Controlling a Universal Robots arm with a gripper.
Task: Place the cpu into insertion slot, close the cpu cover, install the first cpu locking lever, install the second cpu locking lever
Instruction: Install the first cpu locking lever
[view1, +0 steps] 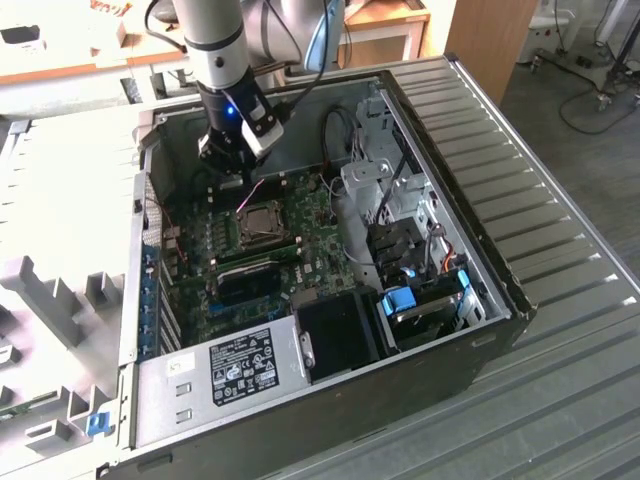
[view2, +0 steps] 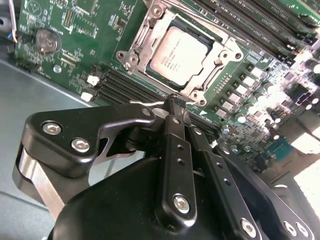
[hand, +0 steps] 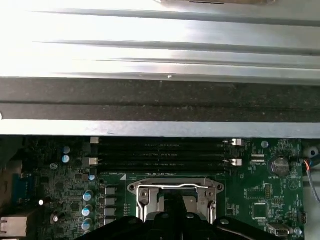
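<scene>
Gripper pinched shut just above the covered cpu

In the second wrist view the gripper (view2: 175, 102) is nearest, its jaws pressed together with nothing between them, the tips just short of the socket's edge. Past them the cpu (view2: 178, 50) lies flat in the slot (view2: 196, 28), and the cover (view2: 142, 40) is down, framing its silvery top. Memory slots (view2: 125, 87) run beside the socket on the green board (view2: 60, 60). In the exterior view the cpu (view1: 262, 222) sits at the gripper's (view1: 232, 178) 5 o'clock, inside the open case (view1: 440, 170).
</scene>
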